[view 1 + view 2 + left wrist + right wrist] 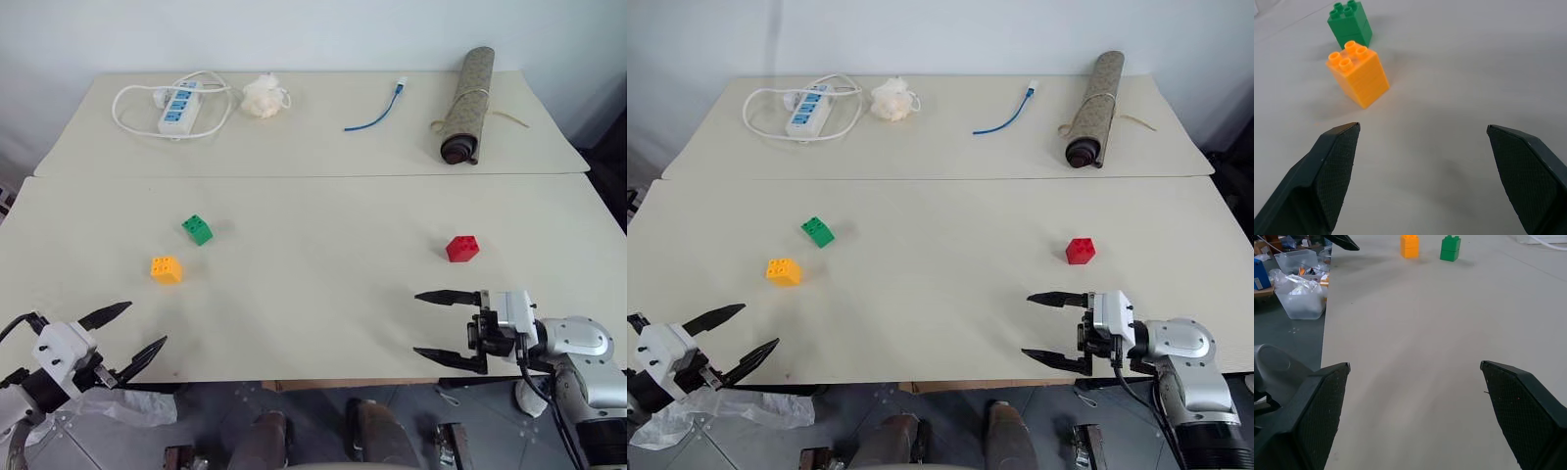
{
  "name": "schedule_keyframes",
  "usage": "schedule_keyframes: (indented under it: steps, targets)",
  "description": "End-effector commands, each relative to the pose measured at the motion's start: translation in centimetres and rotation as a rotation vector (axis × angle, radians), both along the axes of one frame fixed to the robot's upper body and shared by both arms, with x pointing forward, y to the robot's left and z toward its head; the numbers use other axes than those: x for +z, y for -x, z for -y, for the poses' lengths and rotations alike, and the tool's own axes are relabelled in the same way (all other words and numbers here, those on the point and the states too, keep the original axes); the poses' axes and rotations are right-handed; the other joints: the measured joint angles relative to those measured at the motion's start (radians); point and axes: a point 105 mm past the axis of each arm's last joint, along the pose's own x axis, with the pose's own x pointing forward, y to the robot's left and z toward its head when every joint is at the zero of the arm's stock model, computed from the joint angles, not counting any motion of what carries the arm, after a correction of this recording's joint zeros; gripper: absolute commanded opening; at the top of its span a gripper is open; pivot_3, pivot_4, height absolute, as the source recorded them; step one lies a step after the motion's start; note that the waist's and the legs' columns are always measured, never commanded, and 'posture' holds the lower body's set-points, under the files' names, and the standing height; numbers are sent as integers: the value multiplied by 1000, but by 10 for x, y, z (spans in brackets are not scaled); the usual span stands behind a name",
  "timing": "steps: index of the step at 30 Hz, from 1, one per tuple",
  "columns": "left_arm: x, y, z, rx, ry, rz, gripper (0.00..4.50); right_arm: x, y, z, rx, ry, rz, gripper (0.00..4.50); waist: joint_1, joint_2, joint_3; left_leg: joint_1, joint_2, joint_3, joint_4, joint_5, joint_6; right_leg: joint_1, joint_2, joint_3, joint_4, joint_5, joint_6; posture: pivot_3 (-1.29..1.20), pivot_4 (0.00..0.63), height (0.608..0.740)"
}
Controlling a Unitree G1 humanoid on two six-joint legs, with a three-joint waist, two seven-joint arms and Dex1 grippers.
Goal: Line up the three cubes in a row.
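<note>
Left gripper (130, 328) at near left table edge, fingers spread wide, empty, aimed forward and inward. Left wrist view: both pads (1337, 171) wide apart, bare tabletop between them, orange cube (1359, 73) just ahead of the gap toward one finger's side, green cube (1350, 23) right behind it. Nothing sits between gripper and orange cube.

Right gripper (436, 326) at near right edge, pointing left across the table, jaws fully apart, empty. Its wrist view looks along the tabletop; orange and green cubes show far off, well apart from the fingers (1317, 406).

Cubes: orange (166, 269) and green (197, 229) near each other on left half of near table (313, 294), green farther back and slightly right, not touching. Red cube (462, 248) alone on right half, well apart from the other two, just beyond the right gripper. All upright, studs up. Open surface between the pair and red, no obstacles.

Far table (313, 147) butts against near one at a seam. On it: white power strip (178, 108) with looped cord at far left, crumpled white wad (263, 96) beside it, blue cable (377, 110) toward right, rolled mat (466, 106) at far right. All well clear of the cubes.

Off near left edge, clear bins of clutter (1300, 303) on floor.
</note>
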Motion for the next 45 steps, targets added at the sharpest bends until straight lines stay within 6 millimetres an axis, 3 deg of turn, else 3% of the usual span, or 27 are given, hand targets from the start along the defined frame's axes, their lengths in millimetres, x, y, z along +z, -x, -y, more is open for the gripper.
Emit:
schedule_keyframes:
  steps: [1,3,7,10,13,15,17,21,23,28,33,37,45]
  targets:
    - [11,-1,3,8,-15,46,4383,12,-2,-8,12,-18,54,4500,0,0,0,0,0,0,0,0,0,0,0,0,0,0,0,0,150,740]
    - [15,-3,4,13,13,53,4383,17,-5,-10,-6,-45,81,4500,0,0,0,0,0,0,1,0,0,0,0,0,1,0,0,0,150,740]
    - [18,-1,28,-62,89,-60,4383,57,-20,-16,-127,-235,190,4500,-1,1,0,0,0,0,1,0,0,0,0,0,2,0,0,0,150,740]
    - [29,-5,75,-257,78,-25,4383,86,-37,7,-315,-309,267,4500,6,1,1,0,-1,0,2,0,0,0,-1,2,3,0,0,0,150,740]
    - [35,-11,99,-362,72,-6,4383,95,-41,32,-450,-316,297,4500,21,1,0,0,-2,-1,2,0,0,0,-2,1,3,0,0,0,150,740]
    - [42,-22,125,-473,60,27,4383,83,-35,75,-597,-254,274,4500,30,2,0,-1,-2,-2,2,0,0,0,-1,0,3,0,0,0,150,740]
    - [46,-29,137,-522,63,39,4383,66,-25,105,-674,-176,205,4500,39,2,0,-1,-4,-3,2,0,1,0,-2,-1,4,0,0,0,150,740]
    - [47,-42,147,-564,69,56,4383,32,-1,174,-835,-19,45,4500,24,3,0,-1,-5,2,2,-1,4,1,-1,1,6,0,1,0,150,740]
    - [43,-46,149,-574,70,45,4383,23,4,190,-868,17,8,4500,10,3,0,0,-5,5,2,-1,5,0,0,1,5,1,2,0,150,740]
    - [38,-46,154,-601,67,35,4383,20,-13,186,-858,13,31,4500,-28,3,1,5,0,13,2,0,2,0,3,4,5,1,2,0,150,740]
    - [34,-47,151,-569,78,38,4383,22,-45,149,-828,-17,2,4500,-25,3,1,12,2,16,1,2,0,2,4,15,11,1,2,0,150,740]
    - [31,-46,149,-544,98,34,4383,38,-67,118,-878,-113,22,4500,-21,3,0,11,2,16,1,2,0,1,4,16,11,1,2,0,150,740]
    - [28,-47,150,-532,106,38,4383,30,-86,119,-1100,-163,-37,4500,8,3,0,6,-1,14,2,1,1,-2,1,14,9,1,2,0,150,740]
